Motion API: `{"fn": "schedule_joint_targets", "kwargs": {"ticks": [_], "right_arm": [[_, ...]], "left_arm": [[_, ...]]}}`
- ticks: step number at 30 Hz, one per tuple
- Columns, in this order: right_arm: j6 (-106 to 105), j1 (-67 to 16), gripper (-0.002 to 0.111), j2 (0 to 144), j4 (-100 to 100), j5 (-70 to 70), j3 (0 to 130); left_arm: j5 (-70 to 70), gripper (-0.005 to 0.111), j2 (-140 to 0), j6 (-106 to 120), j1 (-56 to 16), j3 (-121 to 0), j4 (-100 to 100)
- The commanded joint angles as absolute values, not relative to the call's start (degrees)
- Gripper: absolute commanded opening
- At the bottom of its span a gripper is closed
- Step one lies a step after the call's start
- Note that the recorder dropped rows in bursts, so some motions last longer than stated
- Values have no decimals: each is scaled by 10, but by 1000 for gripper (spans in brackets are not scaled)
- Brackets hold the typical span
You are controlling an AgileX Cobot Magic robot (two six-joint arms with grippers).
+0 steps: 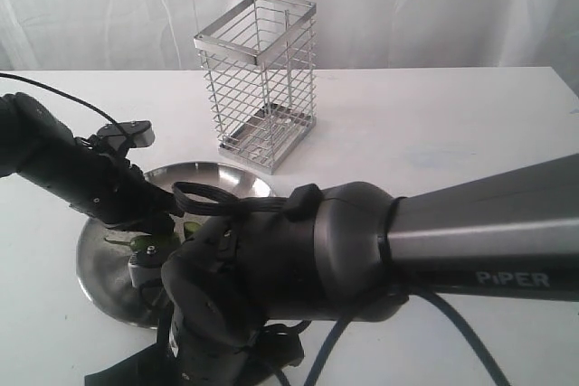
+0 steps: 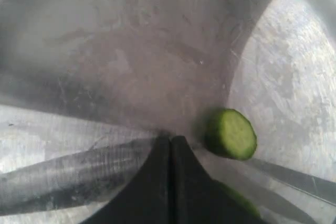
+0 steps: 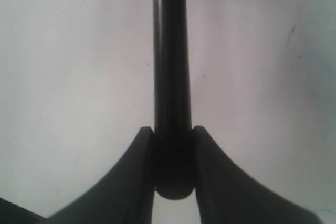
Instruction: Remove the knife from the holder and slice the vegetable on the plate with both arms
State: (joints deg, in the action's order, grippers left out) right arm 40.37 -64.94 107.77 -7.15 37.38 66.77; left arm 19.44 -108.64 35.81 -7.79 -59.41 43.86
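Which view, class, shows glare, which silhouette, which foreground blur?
Left wrist view: glare and reflections on the plate; right wrist view: the knife and right gripper silhouetted against bright white; exterior view: the near right arm looms soft, the holder sharper.

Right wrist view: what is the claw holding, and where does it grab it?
The right gripper holds the knife. Its two fingers clamp the black handle close to the rounded butt end.

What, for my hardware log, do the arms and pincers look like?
Right arm: rounded dark-grey shell lettered PIPER in white, black cables looping out. Left arm: black, thin black cable, small grey block. Left pincer and right pincer: black tapering fingers.
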Motion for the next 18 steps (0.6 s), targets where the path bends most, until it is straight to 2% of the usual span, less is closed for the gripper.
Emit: {"fn": "schedule_joint_targets", "kwargs": {"ticks": [1, 13, 18], "right_arm": [[392, -645, 0, 1074, -66, 373, 668], [389, -645, 0, 1074, -66, 377, 668], [387, -645, 0, 1074, -66, 382, 672]], "left_arm": [[219, 0, -1100, 356, -80, -588, 436], [240, 0, -1036, 357, -80, -639, 417], [275, 0, -1025, 357, -59, -647, 405]]}}
